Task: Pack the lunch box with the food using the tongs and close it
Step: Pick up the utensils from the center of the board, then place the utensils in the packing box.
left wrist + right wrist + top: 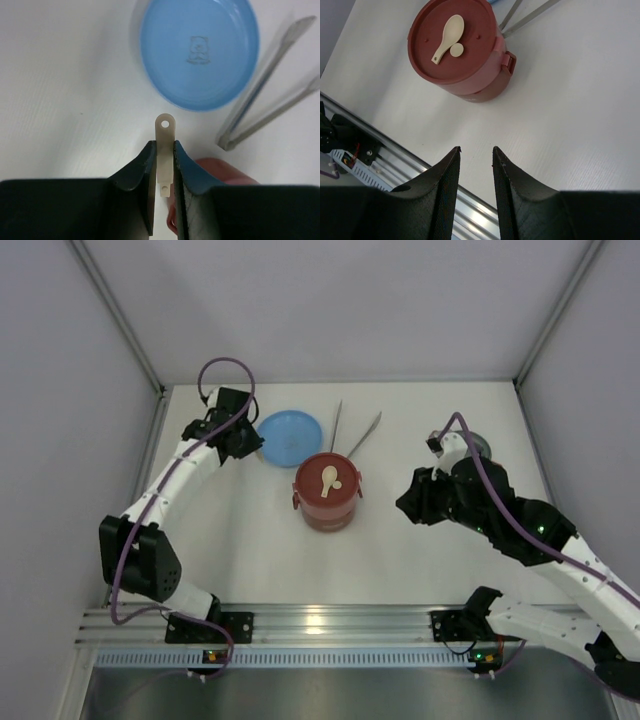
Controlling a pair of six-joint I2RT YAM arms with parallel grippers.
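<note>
The lunch box (325,492) stands stacked mid-table with a flat maroon lid on it. A beige spoon (449,37) lies on that lid (470,60). The silver tongs (356,430) lie on the table behind it, seen also in the left wrist view as tongs (270,95). My left gripper (164,145) is shut on a thin pale beige utensil (165,131) with a hole at its end, just left of the blue plate. My right gripper (476,148) hangs open and empty to the right of the box. No food shows in any view.
A light-blue plate (290,437) sits back left of the lunch box. A grey lid (483,445) peeks out behind the right arm. A blurred reddish shape (225,170) lies under my left fingers. The aluminium rail (330,620) runs along the near edge.
</note>
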